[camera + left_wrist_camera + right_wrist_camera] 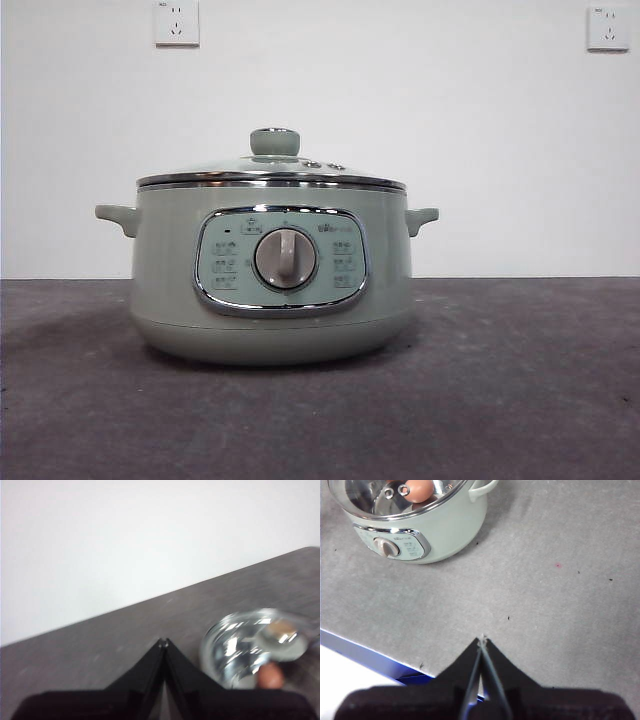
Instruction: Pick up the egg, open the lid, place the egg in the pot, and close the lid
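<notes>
A: What did we find on the table?

B: We saw the pot (272, 290) standing upright on the grey table (520, 400), its dial (286, 258) facing the front camera. The lid (272, 172) sat closed on its rim, with the knob (274, 141) on top.

A: And the egg?

B: From the right wrist we made out the egg (419, 489) through the glass of the lid (395, 497), lying inside the pot (445, 530). The left wrist view was blurred, but we could tell the shiny lid (250, 647) there too, with a reddish-brown shape at its edge, probably the egg (271, 676).

A: Where were our grippers?

B: Neither showed in the front view. The right gripper (481, 641) hung over bare table, well apart from the pot, jaws pressed together with nothing between them. The left gripper (163, 642) was well away from the pot, its jaws likewise pressed together and empty.

A: Anything behind?

B: We saw a white wall with two sockets (177, 22).
</notes>
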